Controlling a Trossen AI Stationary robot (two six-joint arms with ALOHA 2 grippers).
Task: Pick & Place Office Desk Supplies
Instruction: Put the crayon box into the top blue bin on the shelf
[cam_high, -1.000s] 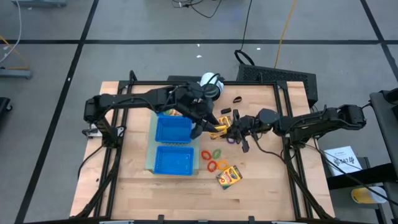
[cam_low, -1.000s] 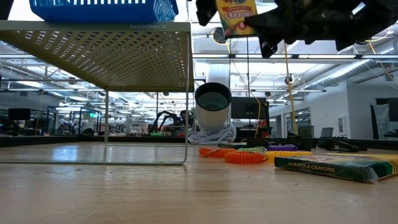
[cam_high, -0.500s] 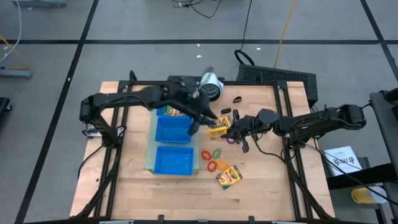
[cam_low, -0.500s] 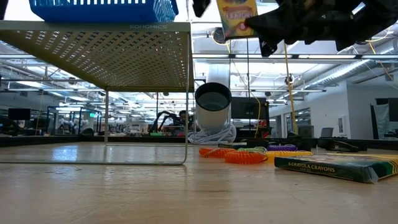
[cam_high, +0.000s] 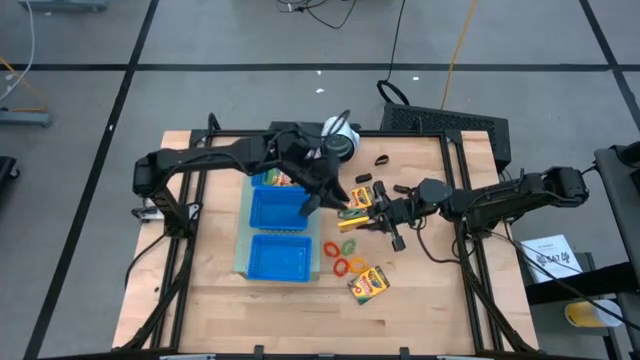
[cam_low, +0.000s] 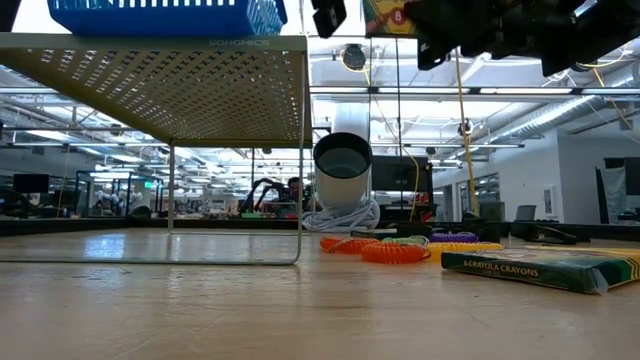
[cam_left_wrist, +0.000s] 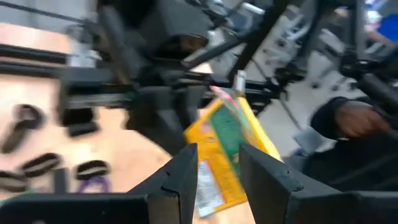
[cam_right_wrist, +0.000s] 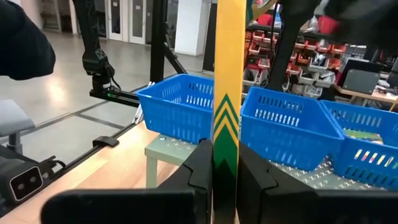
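Observation:
A yellow-and-green crayon box (cam_high: 351, 219) hangs in the air between my two grippers. My right gripper (cam_right_wrist: 225, 180) comes from the table's right and is shut on it. My left gripper (cam_left_wrist: 219, 180) reaches in from the left, open, both fingertips short of the box (cam_left_wrist: 225, 146). A second crayon box (cam_high: 368, 284) lies flat on the table, and another (cam_high: 361, 196) lies by the held one. Coloured rings (cam_high: 345, 258) lie near the second box. Small black clips (cam_high: 380, 160) lie farther back. My right gripper pinches the crayon box's two broad faces (cam_right_wrist: 226, 146) between its fingers, coming level from the table's right. The box shows edge-on and stands up past the fingers, lifted clear of the table. My left gripper: its fingers (cam_left_wrist: 186, 177) do not touch the box.
A blue three-compartment tray (cam_high: 300, 262) sits on a mesh shelf (cam_low: 160, 60) left of the grippers, a crayon box in its far compartment (cam_high: 277, 180). A white cylinder (cam_high: 341, 137) stands at the back. The wood near the front edge is bare.
My right gripper has rolled about the line it points along. The crayon box in it has tipped and now sits higher in the low view. My left arm swung briefly toward the far edge and came back beside the box.

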